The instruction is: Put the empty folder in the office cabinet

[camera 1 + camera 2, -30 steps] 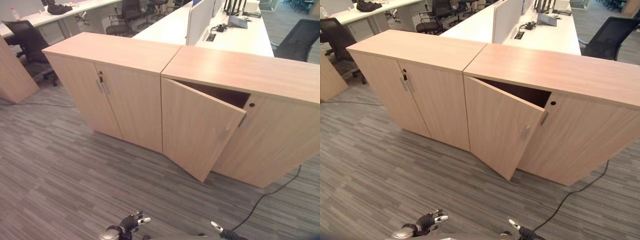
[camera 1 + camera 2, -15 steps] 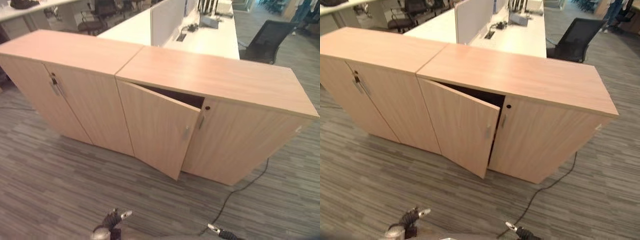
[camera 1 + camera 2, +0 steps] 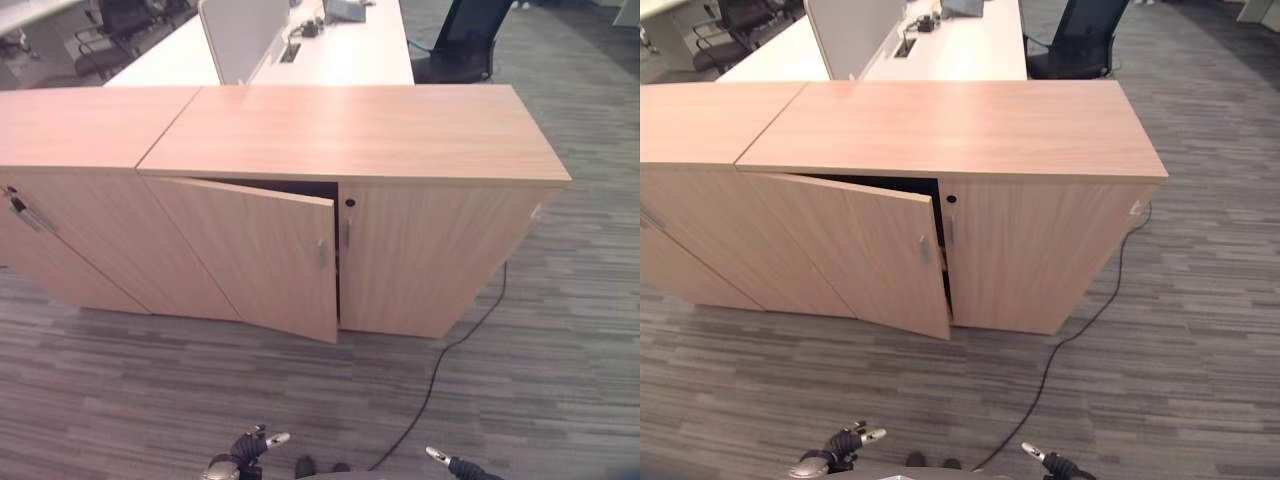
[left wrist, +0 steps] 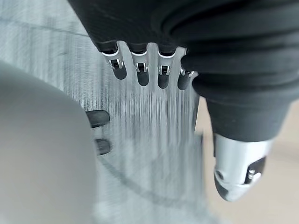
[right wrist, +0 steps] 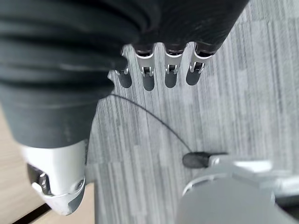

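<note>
We see our left robot hand [image 3: 247, 450] and right robot hand [image 3: 450, 462] hanging low over the grey carpet [image 3: 560, 350], fingers relaxed, holding nothing. Ahead stands the office cabinet [image 3: 350, 130], its left door [image 3: 255, 250] ajar. We cannot tell where the folder is.

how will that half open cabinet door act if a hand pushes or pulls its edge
The cabinet door hangs ajar, hinged on its left, so it should probably swing stiffly as one flat wooden panel rather than flex. Its slim handle sits by the free edge, so a light pull there likely suffices. Both the left hand and right hand hang low, empty.
</note>
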Motion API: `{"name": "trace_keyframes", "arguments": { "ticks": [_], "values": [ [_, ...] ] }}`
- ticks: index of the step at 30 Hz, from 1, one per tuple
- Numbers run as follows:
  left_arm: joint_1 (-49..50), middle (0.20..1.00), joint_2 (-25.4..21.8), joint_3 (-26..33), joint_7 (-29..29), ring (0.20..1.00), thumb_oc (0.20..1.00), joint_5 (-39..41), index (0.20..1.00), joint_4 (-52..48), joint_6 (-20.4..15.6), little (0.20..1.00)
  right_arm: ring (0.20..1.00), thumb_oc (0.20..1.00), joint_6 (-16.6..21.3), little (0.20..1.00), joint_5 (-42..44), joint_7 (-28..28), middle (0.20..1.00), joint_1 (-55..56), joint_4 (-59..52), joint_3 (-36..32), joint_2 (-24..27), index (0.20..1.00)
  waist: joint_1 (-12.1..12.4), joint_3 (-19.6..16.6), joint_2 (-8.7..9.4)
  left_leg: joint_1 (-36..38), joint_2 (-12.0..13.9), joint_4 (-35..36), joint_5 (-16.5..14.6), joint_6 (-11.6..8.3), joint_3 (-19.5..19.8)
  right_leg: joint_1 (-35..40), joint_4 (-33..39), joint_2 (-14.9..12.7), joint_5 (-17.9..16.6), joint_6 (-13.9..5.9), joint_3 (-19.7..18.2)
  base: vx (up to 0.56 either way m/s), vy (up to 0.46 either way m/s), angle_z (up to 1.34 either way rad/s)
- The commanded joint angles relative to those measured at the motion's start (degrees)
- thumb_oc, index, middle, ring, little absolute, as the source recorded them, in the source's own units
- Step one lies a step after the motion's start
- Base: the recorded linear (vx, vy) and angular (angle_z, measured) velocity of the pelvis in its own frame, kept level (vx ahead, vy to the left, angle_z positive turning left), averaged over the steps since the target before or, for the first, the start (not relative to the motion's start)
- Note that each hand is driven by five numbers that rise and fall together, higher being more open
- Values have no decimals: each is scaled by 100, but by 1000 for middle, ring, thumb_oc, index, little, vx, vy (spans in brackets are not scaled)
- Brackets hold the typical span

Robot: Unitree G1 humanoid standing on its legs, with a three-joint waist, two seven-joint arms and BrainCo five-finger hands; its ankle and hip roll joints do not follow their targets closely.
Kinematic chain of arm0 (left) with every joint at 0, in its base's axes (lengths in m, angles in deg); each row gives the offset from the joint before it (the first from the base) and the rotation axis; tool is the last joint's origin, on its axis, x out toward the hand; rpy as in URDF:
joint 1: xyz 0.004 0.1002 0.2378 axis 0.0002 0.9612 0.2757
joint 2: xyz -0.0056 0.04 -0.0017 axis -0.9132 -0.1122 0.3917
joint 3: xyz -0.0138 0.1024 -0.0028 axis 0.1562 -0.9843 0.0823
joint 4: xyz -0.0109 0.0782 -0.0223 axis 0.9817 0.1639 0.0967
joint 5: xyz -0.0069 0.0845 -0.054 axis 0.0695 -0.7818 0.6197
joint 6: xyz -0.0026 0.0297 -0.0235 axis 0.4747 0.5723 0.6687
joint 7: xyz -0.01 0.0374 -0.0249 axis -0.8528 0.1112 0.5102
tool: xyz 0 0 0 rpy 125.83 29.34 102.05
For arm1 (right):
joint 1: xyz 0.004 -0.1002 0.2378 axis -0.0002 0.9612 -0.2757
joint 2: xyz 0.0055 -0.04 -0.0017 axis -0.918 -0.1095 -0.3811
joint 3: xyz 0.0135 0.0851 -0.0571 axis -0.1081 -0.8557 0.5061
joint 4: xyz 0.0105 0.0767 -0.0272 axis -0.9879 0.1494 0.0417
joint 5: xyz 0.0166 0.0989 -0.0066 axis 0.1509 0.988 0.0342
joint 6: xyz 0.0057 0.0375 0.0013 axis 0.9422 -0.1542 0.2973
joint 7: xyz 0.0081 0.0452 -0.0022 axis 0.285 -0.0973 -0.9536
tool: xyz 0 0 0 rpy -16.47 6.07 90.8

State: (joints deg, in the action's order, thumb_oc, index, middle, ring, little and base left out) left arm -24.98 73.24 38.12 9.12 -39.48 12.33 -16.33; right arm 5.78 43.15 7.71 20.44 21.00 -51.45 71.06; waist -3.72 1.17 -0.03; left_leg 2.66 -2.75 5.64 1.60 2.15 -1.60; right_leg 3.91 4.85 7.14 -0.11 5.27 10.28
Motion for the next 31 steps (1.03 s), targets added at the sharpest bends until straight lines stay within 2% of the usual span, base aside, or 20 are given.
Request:
{"name": "trace_keyframes", "arguments": {
  "ticks": [1,7,19,31],
  "values": [
    [-94,1000,18,-267,55,1000,1000,-636,1000,-155,-115,1000,1000,1000,26,1000,-374,-22,1000,-82,66,170,48,1000,146,-114,-145,-86,91,-64,-448,-243,-49,25,15,-952,322,-1009,69,7,42,-9],
    [-147,1000,22,-163,-36,1000,1000,-791,1000,80,-57,1000,1000,1000,5,1000,-627,-69,1000,-89,-13,384,-1,1000,193,-151,-106,-8,99,-64,-508,-220,-89,54,15,-960,324,-1035,3,12,21,3],
    [23,1000,107,135,-54,1000,1000,-836,1000,517,32,1000,1000,1000,22,1000,-705,-32,1000,7,-77,389,-45,1000,205,-201,-64,73,104,-64,-548,-201,-127,94,15,-953,324,-1035,-41,6,4,-3],
    [-29,1000,118,-5,-58,1000,1000,-888,1000,393,15,1000,1000,1000,10,1000,-806,-12,1000,0,-137,519,-56,1000,208,-217,-62,70,112,-64,-539,-208,-103,91,15,-944,326,-1034,-13,0,0,0]
  ]
}}
